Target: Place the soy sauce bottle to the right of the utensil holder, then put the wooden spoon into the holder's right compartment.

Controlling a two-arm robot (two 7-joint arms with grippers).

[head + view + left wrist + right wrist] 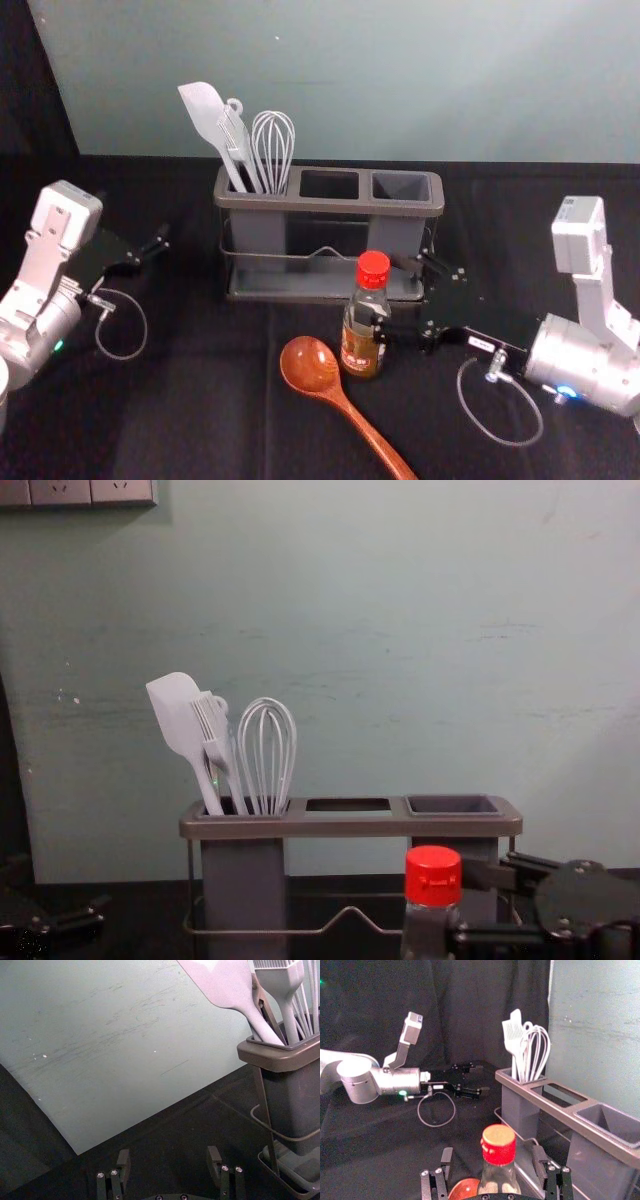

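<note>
Right hand (493,1150) was just short of the soy sauce bottle (362,340), wide open, no grip, probably set to shift it rightward. Left hand (169,1152) sat left of the holder (300,204), open, empty.

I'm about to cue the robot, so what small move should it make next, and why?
I'd probably move the open right gripper a little further left, around the soy sauce bottle. The bottle stands just ahead of its open fingertips, and it is in front of the holder, not yet to its right. The left gripper can wait, off to the holder's left.
</note>
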